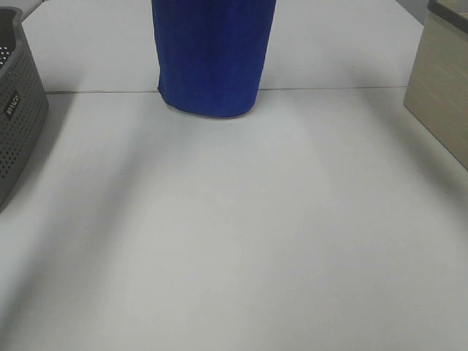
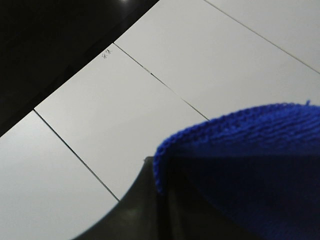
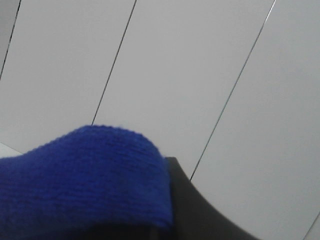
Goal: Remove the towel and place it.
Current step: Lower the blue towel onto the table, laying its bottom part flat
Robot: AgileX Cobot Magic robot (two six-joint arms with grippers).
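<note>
High camera: the towel [image 1: 212,55], deep blue, hangs down from beyond the top of the frame over the far middle of the white counter [image 1: 234,234]. Its rounded lower fold is right at the surface, though contact is unclear. A grey perforated basket [image 1: 18,110] stands at the left edge and a beige box [image 1: 442,95] at the right.

Left wrist: the left gripper [image 2: 160,200] has its jaws clenched on the towel's hem above the counter.

Right wrist: the right gripper [image 3: 172,220] has its jaws clamped on another bunch of towel.
</note>
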